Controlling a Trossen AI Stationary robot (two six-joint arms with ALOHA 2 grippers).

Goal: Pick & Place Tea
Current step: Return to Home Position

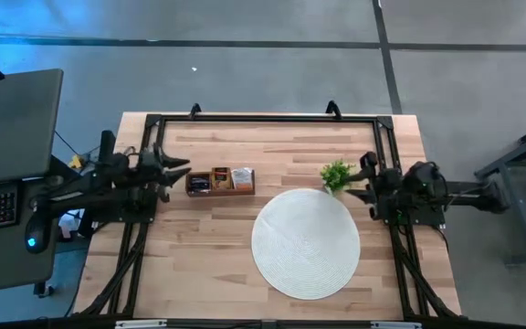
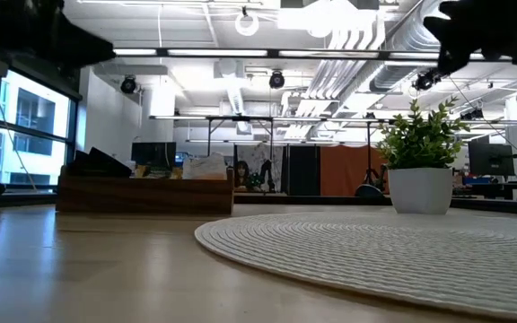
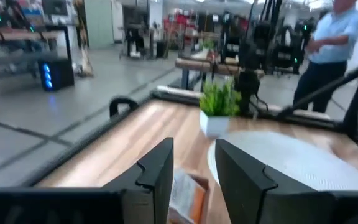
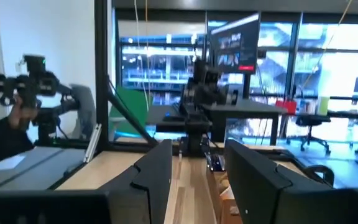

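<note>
**Item 1, left gripper** (image 1: 181,168): I logged it at the table's left edge, at the near short end of the wooden tray (image 1: 217,193). Its fingers were parted and carried nothing. Its wrist view looked past them onto a white-and-orange packet in the tray.

**Item 2, right gripper** (image 1: 362,178): I logged it at the right edge, close beside the small plant (image 1: 335,173). Its fingers were likewise spread, with nothing between them.

**Item 3, tea** (image 1: 242,177): Every packet I could find lay inside the tray's compartments. The dark ones lay toward the left arm and the white-and-orange at the far end; I could not count them. None showed on the round mat (image 1: 305,242) or on the bare table (image 1: 199,256).

**Item 4, step in hand:** bringing both arms forward over the table, the left toward the tea tray. I judged the tea work still to be done.
- **Left arm:** I would keep it high on the way to the tray, so that no fingertip clipped the tray wall or flicked a packet out.
- **Right arm:** I would bring it forward past the plant, not across it.
- **Both arms:** fingers apart, joints slow, paths kept off the mat.
</note>
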